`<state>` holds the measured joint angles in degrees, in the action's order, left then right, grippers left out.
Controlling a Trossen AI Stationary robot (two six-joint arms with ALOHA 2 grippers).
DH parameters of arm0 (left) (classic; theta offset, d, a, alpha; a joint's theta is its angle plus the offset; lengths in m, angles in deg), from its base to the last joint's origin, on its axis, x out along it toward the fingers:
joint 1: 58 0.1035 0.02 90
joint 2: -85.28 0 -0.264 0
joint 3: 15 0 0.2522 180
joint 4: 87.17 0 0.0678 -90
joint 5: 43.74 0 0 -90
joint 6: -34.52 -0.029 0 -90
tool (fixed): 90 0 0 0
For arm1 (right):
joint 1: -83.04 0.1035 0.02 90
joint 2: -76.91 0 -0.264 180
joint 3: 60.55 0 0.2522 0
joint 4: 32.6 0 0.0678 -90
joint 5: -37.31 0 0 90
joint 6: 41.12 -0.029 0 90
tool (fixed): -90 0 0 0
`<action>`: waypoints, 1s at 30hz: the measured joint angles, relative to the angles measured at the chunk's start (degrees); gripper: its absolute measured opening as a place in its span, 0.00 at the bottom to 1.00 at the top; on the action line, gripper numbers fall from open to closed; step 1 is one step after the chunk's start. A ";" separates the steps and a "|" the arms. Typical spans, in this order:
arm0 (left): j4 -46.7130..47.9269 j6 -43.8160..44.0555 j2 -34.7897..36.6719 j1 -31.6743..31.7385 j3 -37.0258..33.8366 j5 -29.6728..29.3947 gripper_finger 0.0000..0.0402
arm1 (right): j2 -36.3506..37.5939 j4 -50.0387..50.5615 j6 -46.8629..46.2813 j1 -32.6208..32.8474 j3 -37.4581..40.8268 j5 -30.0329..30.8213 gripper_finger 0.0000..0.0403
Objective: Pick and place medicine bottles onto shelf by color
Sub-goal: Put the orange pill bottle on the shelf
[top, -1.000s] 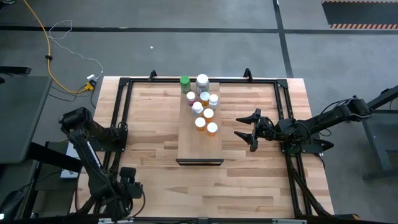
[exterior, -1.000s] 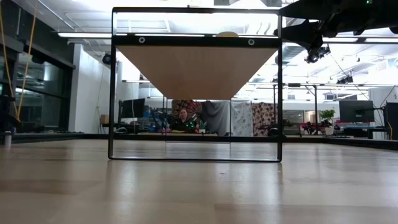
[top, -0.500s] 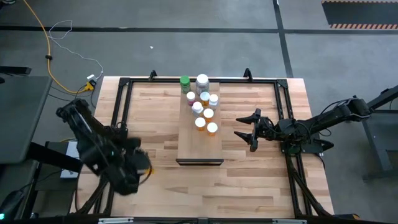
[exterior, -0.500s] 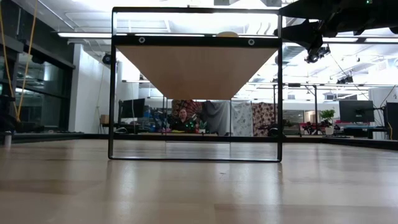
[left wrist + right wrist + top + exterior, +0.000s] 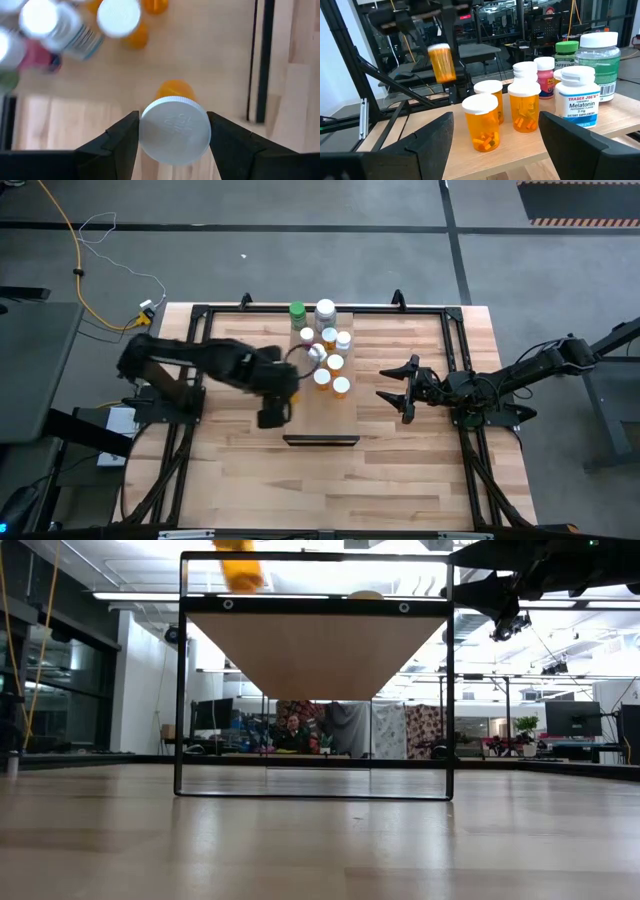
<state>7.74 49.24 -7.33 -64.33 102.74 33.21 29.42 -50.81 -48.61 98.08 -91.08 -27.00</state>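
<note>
High view: left hand [image 5: 290, 370] at the shelf's [image 5: 322, 425] 9 o'clock edge, beside the medicine bottles [image 5: 322, 340]; right hand [image 5: 400, 392] waits empty, spread, at 3 o'clock.

Left wrist view: clamped on an orange bottle [image 5: 174, 129].

Right wrist view: carried high; could topple neighbours when lowered.

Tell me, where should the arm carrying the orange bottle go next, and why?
Probably lower it beside the other orange bottles. The left gripper holds an orange bottle in the air over the shelf, and bottles go by color.
</note>
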 joint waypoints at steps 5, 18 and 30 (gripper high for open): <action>-2.48 -7.53 -5.58 4.35 2.14 1.46 0.49 | 0.00 0.05 0.01 0.00 0.00 0.02 0.70; -1.22 -15.96 -13.82 7.91 6.73 0.71 0.50 | 0.01 0.94 -0.63 -0.02 0.00 -0.89 0.70; -1.76 -20.76 -13.80 8.04 6.13 1.06 0.54 | 0.01 1.14 -1.52 0.00 0.00 -1.12 0.70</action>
<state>5.97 28.48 -21.13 -56.29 108.87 34.27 29.43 -49.67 -50.13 98.08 -91.08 -28.13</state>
